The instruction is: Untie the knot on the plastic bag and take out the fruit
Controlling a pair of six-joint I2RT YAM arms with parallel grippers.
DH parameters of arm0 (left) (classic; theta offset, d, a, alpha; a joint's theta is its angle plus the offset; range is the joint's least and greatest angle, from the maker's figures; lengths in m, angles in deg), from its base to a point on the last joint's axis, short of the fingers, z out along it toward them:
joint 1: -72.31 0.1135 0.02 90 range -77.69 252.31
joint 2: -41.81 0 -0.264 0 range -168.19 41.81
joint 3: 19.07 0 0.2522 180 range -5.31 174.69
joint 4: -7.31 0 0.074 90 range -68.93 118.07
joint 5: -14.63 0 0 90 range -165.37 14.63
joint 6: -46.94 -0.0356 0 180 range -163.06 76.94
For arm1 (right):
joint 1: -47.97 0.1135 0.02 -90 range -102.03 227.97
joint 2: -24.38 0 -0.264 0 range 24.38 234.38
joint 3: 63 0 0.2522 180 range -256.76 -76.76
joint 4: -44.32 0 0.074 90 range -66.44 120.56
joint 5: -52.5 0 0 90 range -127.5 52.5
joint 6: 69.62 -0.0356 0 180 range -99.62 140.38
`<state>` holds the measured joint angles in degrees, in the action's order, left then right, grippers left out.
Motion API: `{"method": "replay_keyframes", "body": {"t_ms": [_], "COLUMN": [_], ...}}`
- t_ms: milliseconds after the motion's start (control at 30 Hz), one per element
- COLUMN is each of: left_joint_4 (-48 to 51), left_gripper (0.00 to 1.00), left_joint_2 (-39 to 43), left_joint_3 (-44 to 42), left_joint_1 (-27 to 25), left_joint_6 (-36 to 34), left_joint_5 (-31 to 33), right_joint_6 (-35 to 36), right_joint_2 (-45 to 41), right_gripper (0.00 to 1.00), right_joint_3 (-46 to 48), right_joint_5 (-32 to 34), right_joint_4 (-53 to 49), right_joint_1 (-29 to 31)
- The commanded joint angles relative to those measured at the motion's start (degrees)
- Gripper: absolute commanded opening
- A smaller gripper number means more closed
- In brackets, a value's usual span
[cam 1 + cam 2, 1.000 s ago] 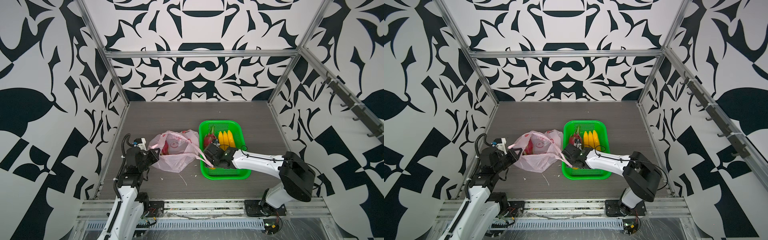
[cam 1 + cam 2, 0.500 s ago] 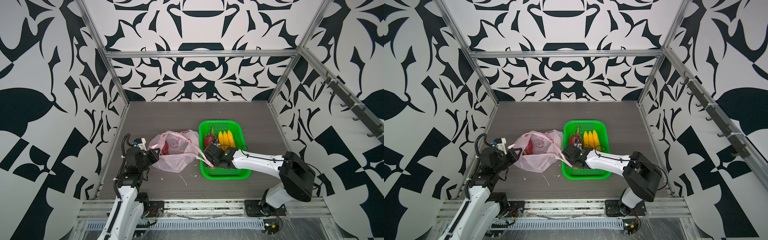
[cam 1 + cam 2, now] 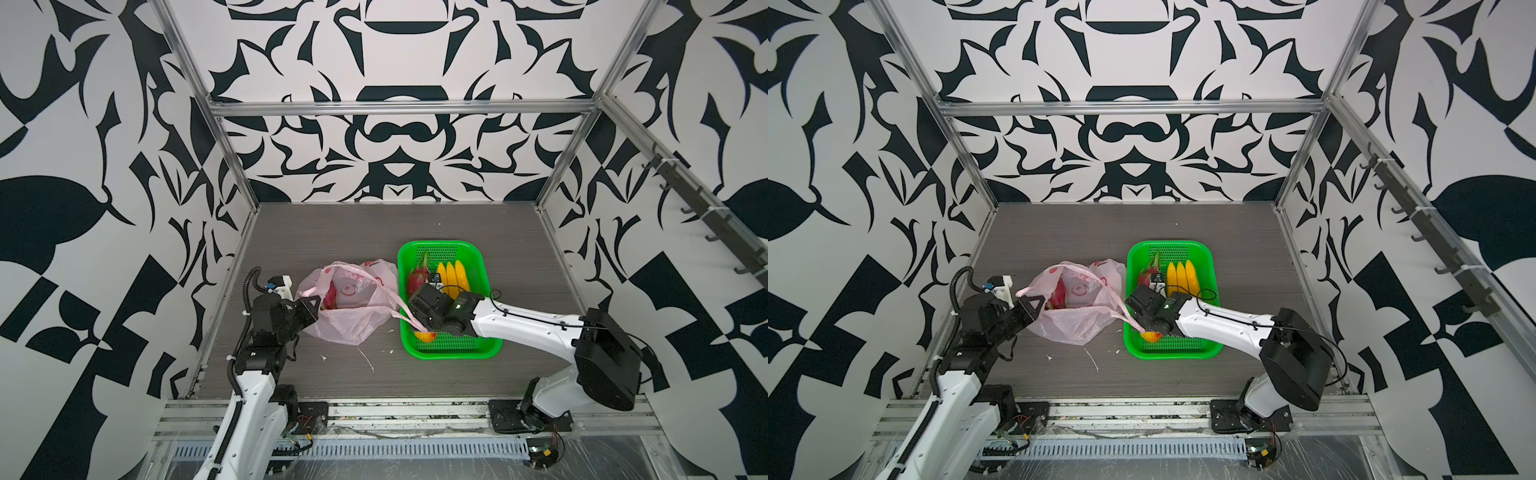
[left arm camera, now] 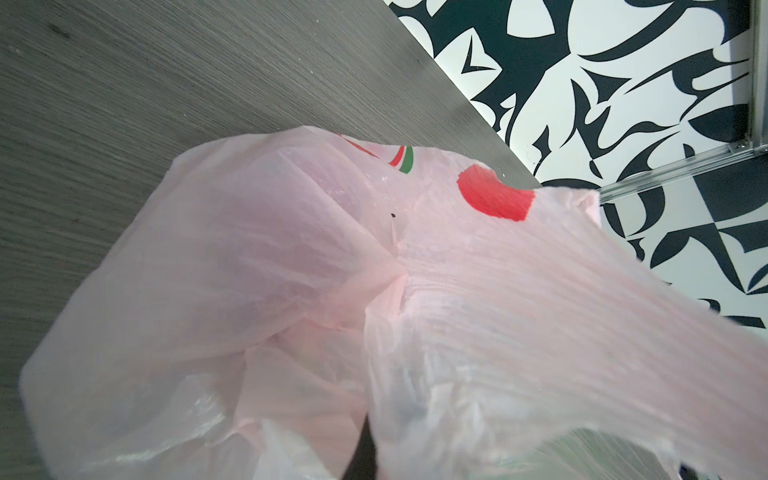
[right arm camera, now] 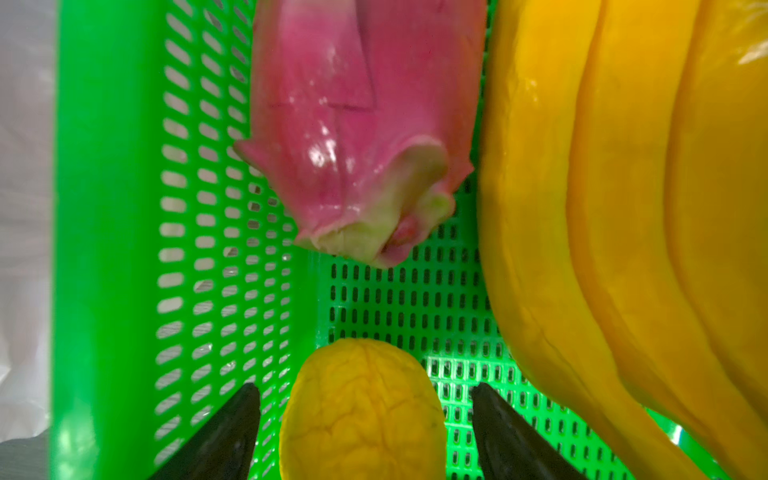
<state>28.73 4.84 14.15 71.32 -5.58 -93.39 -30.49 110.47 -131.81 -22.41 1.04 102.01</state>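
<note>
Left gripper clamped on pink plastic bag left of green basket, one dragon fruit inside bag, right gripper fingers spread astride round yellow fruit in basket, beside bananas.

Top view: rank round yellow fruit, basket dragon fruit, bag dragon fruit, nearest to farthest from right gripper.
1. Round yellow fruit: at the right gripper, between its open jaws, at the basket's near end.
2. Basket dragon fruit: farther back, by the green basket's left wall.
3. Bag dragon fruit: inside the plastic bag, left of the basket.
</note>
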Motion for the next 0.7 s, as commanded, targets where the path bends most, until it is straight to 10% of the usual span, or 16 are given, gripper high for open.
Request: {"method": "replay_keyframes", "body": {"t_ms": [0,667], "left_joint_4": [-1.07,1.65], "left_gripper": [0.00,0.00], "left_joint_2": [0.32,1.53], "left_joint_3": [-0.74,0.94], "left_joint_1": [0.12,0.12], "left_joint_6": [-0.48,-1.68], "left_joint_5": [-0.35,-0.44], "right_joint_6": [0.77,11.59], "right_joint_2": [-2.58,-9.37], "right_gripper": [0.82,0.77], "right_joint_3": [-2.41,-11.70], "right_joint_5": [2.20,10.17], "right_joint_4": [-2.20,-9.07], "right_joint_1": [0.26,0.19]}}
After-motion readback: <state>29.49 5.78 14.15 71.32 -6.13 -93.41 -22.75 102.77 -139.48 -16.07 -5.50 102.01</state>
